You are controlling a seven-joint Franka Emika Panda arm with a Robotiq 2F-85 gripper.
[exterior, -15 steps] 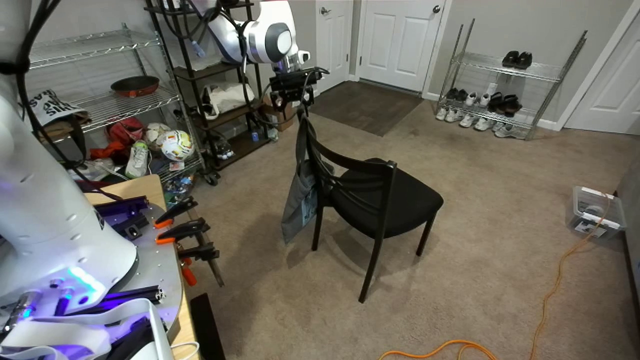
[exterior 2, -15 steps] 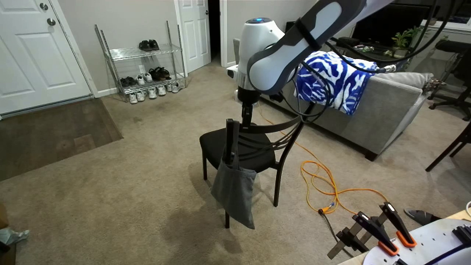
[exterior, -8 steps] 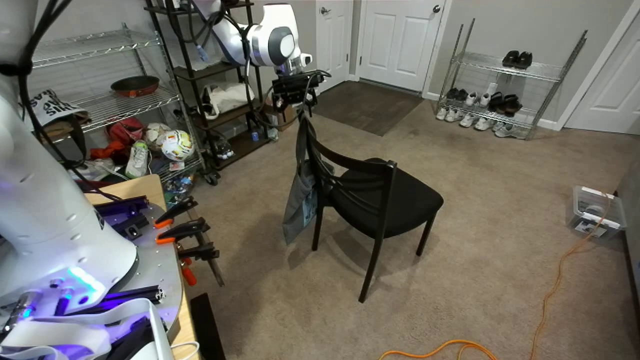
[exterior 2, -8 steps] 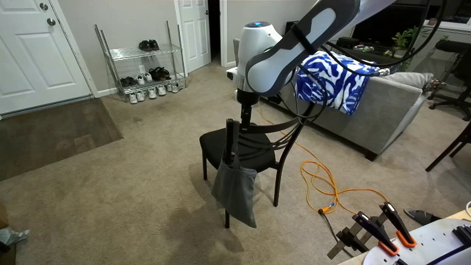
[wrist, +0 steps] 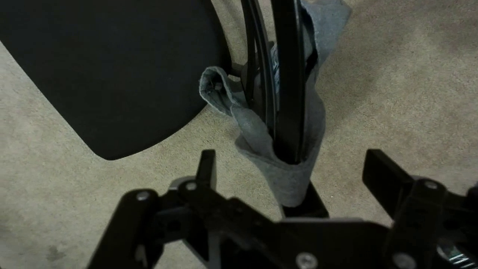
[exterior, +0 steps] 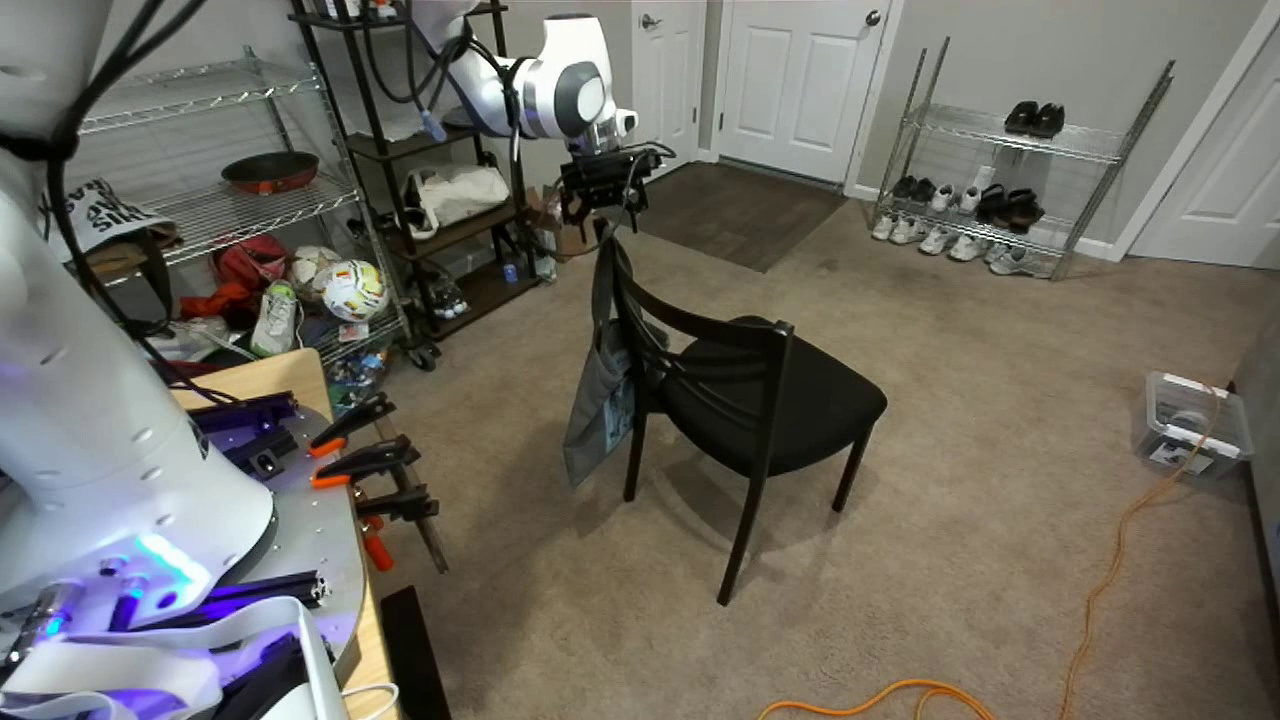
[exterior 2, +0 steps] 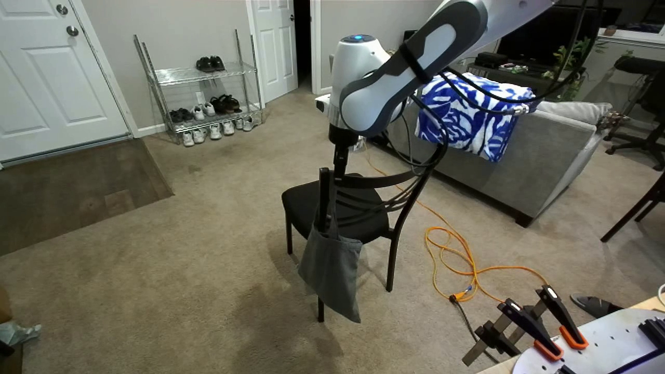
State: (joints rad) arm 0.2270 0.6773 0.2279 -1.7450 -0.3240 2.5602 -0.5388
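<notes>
A grey cloth bag [exterior 2: 332, 272] hangs by its handle from one corner post of a black chair's back [exterior: 690, 322]. In the wrist view the bag's handle [wrist: 289, 183] wraps around the end of the dark chair rail [wrist: 289, 89]. My gripper [wrist: 294, 164] stands wide open above it, one finger [wrist: 206, 166] on each side with a gap to the cloth. Nothing is held. In an exterior view the gripper [exterior: 604, 212] is just over the post's top; elsewhere its fingertips are partly lost against the black chair back.
The black seat [wrist: 104, 74] lies beside the rail. Clamps [exterior 2: 530, 324] stick out from the robot's table edge. An orange cord [exterior 2: 473, 272] lies on the carpet near a grey sofa [exterior 2: 545, 156]. A dark shelf unit [exterior: 440, 150] stands behind the arm.
The arm has shifted a little and lowered slightly, rightward in one exterior picture and leftward in its counterpart, bringing the gripper closer to the bag's post. The chair stays put; the bag barely stirs.
</notes>
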